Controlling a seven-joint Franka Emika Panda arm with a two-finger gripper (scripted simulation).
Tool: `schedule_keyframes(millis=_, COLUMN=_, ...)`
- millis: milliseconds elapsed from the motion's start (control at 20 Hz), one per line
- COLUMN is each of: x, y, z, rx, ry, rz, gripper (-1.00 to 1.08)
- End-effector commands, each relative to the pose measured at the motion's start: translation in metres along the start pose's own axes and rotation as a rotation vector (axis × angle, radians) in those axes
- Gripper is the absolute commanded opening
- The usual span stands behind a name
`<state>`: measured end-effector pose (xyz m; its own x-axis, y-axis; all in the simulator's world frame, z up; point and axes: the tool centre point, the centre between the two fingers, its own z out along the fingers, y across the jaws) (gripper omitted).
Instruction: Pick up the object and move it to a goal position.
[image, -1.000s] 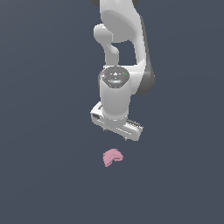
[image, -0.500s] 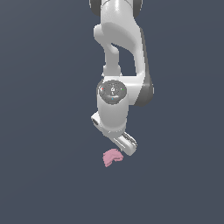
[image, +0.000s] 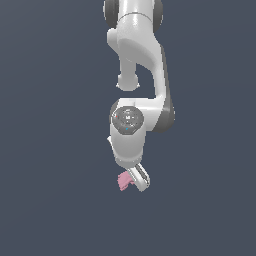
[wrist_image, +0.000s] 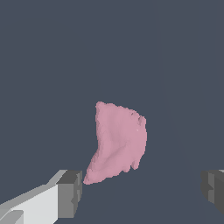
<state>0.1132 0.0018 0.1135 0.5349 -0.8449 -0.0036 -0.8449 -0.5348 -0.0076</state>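
The object (wrist_image: 118, 142) is a small matte pink lumpy piece lying on the dark grey floor. In the wrist view it sits between my two fingertips, closer to one grey pad (wrist_image: 70, 192) than to the other. My gripper (wrist_image: 142, 192) is open, with a wide gap and no contact with the pink piece. In the exterior view the arm reaches down so that the gripper (image: 137, 181) is right over the object (image: 123, 181), hiding part of it; its side toward the exterior view's left shows.
Only the plain dark grey floor (image: 50, 200) surrounds the object. The white arm (image: 140, 65) rises from the gripper to the upper edge of the exterior view.
The arm has come down and the gripper has dropped onto the pink object, which was fully visible below it before and is now partly covered. The object has not moved.
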Motion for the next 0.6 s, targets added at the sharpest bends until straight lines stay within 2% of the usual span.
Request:
schedule_keyframes(millis=0, x=0.0025, y=-0.0028, z=0.0042, rx=-0.002, ry=0.001, rz=0.049, gripper=1.0)
schedule_keyframes(millis=550, x=0.0069, y=-0.0082, z=0.0133, rx=-0.007, ry=0.004, rz=0.146, gripper=1.0)
